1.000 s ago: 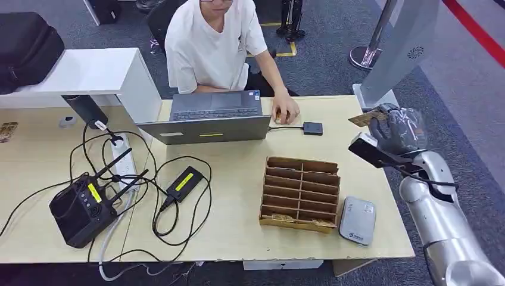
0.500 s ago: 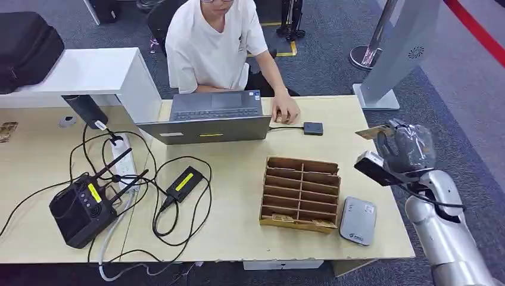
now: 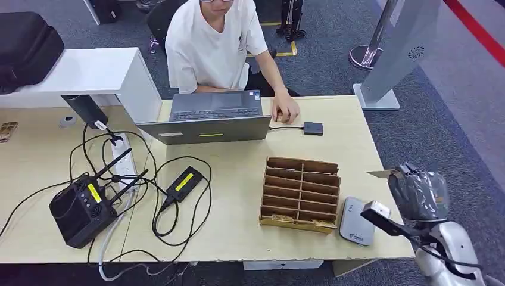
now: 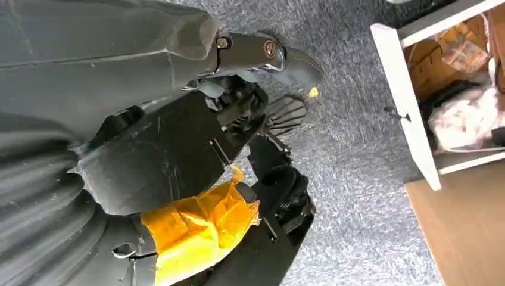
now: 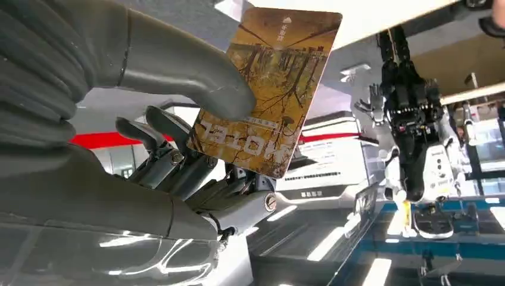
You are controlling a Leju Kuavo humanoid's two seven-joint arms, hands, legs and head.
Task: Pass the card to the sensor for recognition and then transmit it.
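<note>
Right hand [image 3: 418,193] pinches the card [image 5: 268,89] between thumb [image 5: 178,65] and fingers [image 5: 172,161], card edge sticking out toward the table [image 3: 238,238] in head view [image 3: 381,174]; hand hangs off the table's right edge over the grey carpet [image 3: 452,137], card printed brown-gold with white lettering. Just left of the hand, the grey sensor [image 3: 357,220] lies flat on the table, apart from the card. Further left, touching-close to the sensor, the wooden rack [image 3: 300,193]. Farther away: laptop [image 3: 209,119] with a person [image 3: 208,44] sitting at it, charger [image 3: 184,183], cables, black router [image 3: 83,208]. Left hand [image 4: 202,226] hangs by the robot's body, fingers open
</note>
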